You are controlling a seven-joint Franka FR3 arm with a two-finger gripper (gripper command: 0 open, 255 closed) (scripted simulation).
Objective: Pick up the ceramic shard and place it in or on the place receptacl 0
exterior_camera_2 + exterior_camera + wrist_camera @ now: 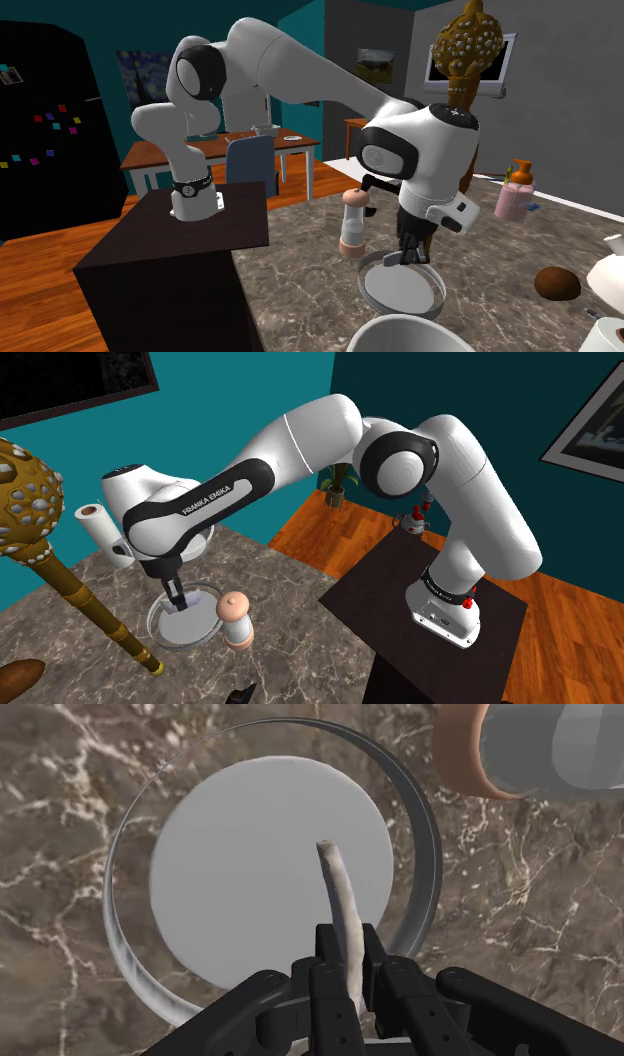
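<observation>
You have the black two-finger gripper (348,949) pinching the pale, narrow, slightly curved ceramic shard (338,889). In the wrist view both fingers press against its lower end, and the rest of the sliver sticks out past the fingertips. The shard's free tip sits over the flat grey floor of the round, clear glass-walled dish (426,844), inside the rim and a little off the middle. You cannot tell from these views whether the tip touches the floor. In the shoulder view the gripper (175,595) points straight down into the dish (153,622), which rests on the brown marble-patterned countertop (290,582). Just beside the dish, on the side toward the black box stand (400,587), a salmon-and-white grinder-shaped shaker (236,620) stands upright, apart from the rim. The second exterior view has the gripper (409,250) low over the dish (440,292), with the shaker (352,222) to that view's left of it.
</observation>
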